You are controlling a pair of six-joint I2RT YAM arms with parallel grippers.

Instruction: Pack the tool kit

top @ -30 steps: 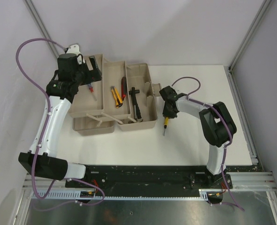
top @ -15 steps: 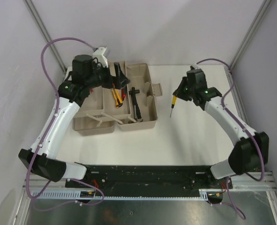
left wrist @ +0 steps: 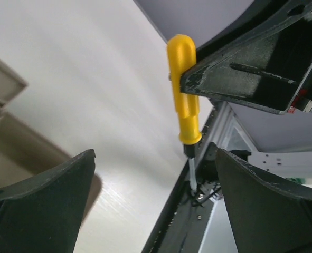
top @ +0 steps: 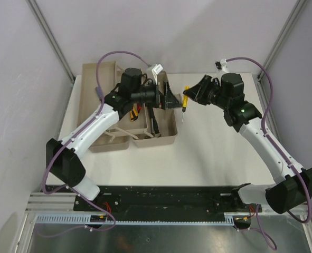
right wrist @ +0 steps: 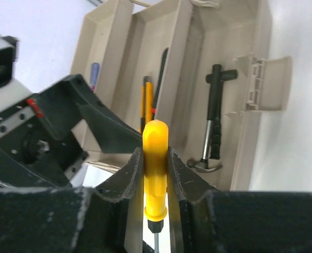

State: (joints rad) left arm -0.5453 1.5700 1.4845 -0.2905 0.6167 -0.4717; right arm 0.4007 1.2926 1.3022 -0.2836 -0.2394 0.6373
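While the R gripper (right wrist: 156, 164) pinches a yellow-handled screwdriver (top: 185, 98) (by its handle) just right of the open beige toolbox (top: 156, 141), the L gripper (top: 170, 100) faces it w/ fingers spread. A black hammer (right wrist: 214, 113) lies inside.

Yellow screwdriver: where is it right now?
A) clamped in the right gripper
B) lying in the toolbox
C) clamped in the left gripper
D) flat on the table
A: the right wrist view shows the right gripper shut on the handle of the yellow screwdriver, held up off the table, while the left gripper is open and not touching it.
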